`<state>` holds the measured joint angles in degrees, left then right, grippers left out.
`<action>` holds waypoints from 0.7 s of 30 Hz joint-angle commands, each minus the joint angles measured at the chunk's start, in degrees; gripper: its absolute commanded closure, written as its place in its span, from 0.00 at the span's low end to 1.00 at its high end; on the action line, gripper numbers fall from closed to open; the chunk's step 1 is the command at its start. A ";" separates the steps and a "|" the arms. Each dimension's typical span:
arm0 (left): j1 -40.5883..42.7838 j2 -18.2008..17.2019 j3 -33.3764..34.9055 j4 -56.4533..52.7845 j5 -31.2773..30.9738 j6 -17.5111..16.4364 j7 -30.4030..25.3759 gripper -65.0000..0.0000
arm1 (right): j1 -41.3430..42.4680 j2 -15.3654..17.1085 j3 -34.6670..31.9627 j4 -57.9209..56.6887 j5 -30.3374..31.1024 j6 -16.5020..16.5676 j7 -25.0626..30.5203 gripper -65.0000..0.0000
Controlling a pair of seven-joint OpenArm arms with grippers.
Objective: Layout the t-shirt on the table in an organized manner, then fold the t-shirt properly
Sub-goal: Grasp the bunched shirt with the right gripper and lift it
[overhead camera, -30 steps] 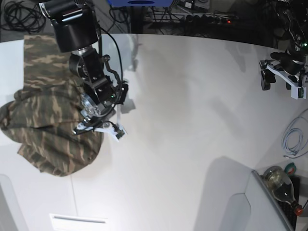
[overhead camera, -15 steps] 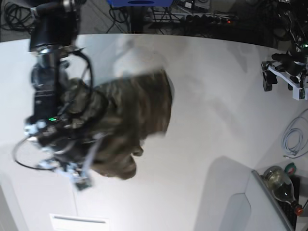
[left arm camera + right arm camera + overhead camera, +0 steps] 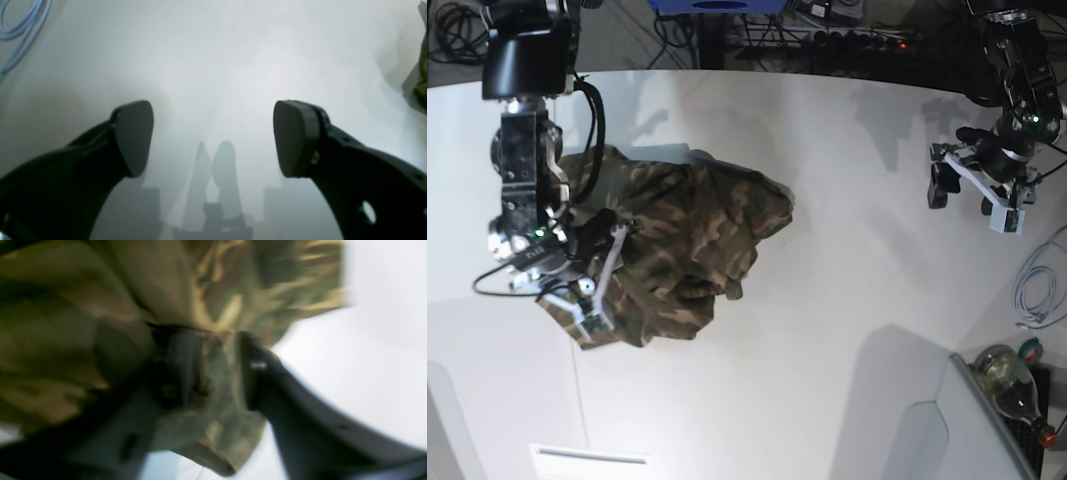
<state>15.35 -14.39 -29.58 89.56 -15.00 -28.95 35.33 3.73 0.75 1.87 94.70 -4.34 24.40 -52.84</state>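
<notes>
The camouflage t-shirt (image 3: 692, 235) lies in a crumpled heap on the white table (image 3: 827, 330), left of centre. My right gripper (image 3: 587, 300) sits at the heap's near-left edge. In the blurred right wrist view its jaws stand apart around a fold of the t-shirt (image 3: 233, 283); the right gripper (image 3: 217, 373) shows no clear squeeze on the cloth. My left gripper (image 3: 972, 198) hovers far off at the right side, open and empty. In the left wrist view the left gripper (image 3: 213, 140) faces bare table (image 3: 213, 50), with a sliver of t-shirt (image 3: 423, 83) at the right edge.
A pale blue cable (image 3: 1037, 290) lies coiled at the right table edge, seen too in the left wrist view as the cable (image 3: 16, 26). A glass bottle (image 3: 1012, 385) lies beside a grey box (image 3: 947, 430) at the near right. Dark cables run behind the far edge.
The right arm swung the t-shirt from the table's left edge toward the middle, where it now rests bunched up. Its jaws have parted. The left arm shifted slightly left.
</notes>
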 commanded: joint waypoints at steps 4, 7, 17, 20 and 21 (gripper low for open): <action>-0.19 -1.56 -1.23 0.77 -0.42 -0.02 -1.18 0.18 | -6.06 0.08 -3.58 18.40 0.78 0.08 0.66 0.34; -0.19 -2.71 -4.57 0.68 -0.42 -0.02 -1.18 0.18 | -11.16 0.08 -11.23 20.95 0.34 -0.10 0.84 0.34; 0.25 -2.88 -12.75 0.68 -0.42 -0.19 -0.91 0.18 | -12.39 -0.27 -31.80 6.80 -7.84 -23.04 11.56 0.33; 0.34 -2.88 -12.75 0.68 -0.42 -0.28 -0.91 0.18 | -10.45 -0.27 -32.51 3.19 -7.84 -26.65 11.74 0.34; 0.60 -2.88 -12.75 0.68 -0.42 -0.28 -0.91 0.18 | -9.75 -0.36 -32.51 1.88 -7.84 -27.17 11.83 0.36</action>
<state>16.08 -16.21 -41.98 89.38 -14.98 -29.02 35.57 -6.72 0.80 -30.63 95.66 -11.92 -2.04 -42.22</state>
